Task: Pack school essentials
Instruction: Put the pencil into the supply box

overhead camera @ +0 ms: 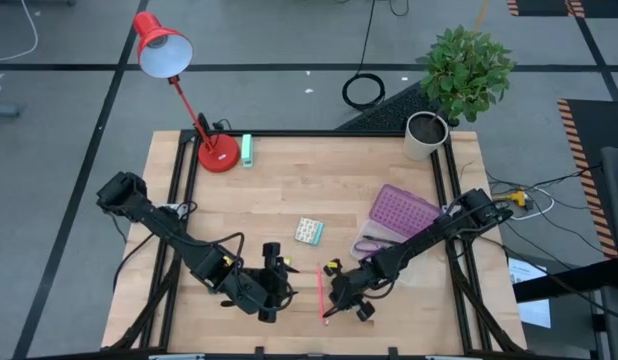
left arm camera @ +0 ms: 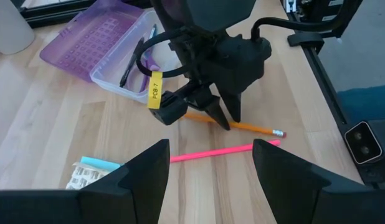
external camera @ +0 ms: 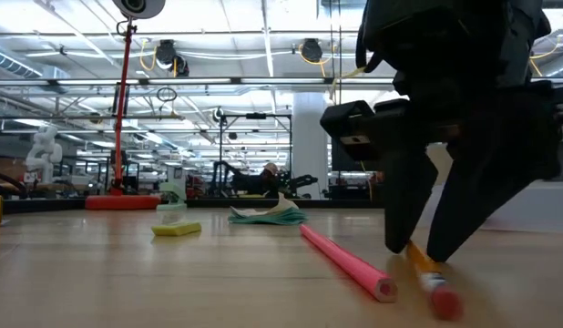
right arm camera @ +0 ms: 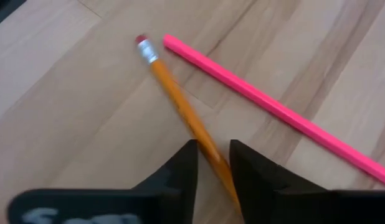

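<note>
between the still-closing dark matte fingers of the right gripper [right arm camera: 213, 163]: a slim orange wooden pencil [right arm camera: 180, 102] with metal ferrule and red eraser, on pale wood-grain table [right arm camera: 68, 93]. just beside those jaws, a smooth pink pencil [right arm camera: 273, 106]. spread wide, facing both: left gripper [left arm camera: 208, 163].

Two dark, matte-black jointed arms are seen, each built from slim tubular links joined by bulkier rounded housings. Black cables are looped loosely along both arms. A yellow tag printed "PCB 7" [left arm camera: 155, 91] is fixed at 9 o'clock on the right gripper [left arm camera: 218, 118], whose body is blocky and angular. Each gripper is ended by two flat, tapered black fingers [left arm camera: 142, 171]. A small yellow mark is also carried on the left arm's wrist [overhead camera: 228, 262].
</note>
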`<state>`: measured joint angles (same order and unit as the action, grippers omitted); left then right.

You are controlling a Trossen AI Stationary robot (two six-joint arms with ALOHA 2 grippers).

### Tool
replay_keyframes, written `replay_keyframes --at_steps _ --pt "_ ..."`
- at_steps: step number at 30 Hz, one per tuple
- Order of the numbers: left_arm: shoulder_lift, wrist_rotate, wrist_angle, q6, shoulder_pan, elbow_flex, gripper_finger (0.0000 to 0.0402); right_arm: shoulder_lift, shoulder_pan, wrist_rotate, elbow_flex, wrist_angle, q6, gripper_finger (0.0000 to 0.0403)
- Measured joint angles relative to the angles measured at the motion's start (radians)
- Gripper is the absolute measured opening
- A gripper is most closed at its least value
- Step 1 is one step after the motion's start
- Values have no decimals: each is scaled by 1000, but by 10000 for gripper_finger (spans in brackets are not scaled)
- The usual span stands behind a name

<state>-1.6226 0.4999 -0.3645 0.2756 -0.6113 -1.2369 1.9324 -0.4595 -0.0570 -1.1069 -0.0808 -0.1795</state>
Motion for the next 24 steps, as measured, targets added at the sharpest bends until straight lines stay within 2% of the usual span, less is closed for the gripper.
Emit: replay_keyframes --at_steps 11,24 --pt "0 16 2 15 1 0 234 0 -6 -37 0 3 0 24" --pt "0 19 0 14 1 0 234 -40 -14 -47 4 -10 48 21"
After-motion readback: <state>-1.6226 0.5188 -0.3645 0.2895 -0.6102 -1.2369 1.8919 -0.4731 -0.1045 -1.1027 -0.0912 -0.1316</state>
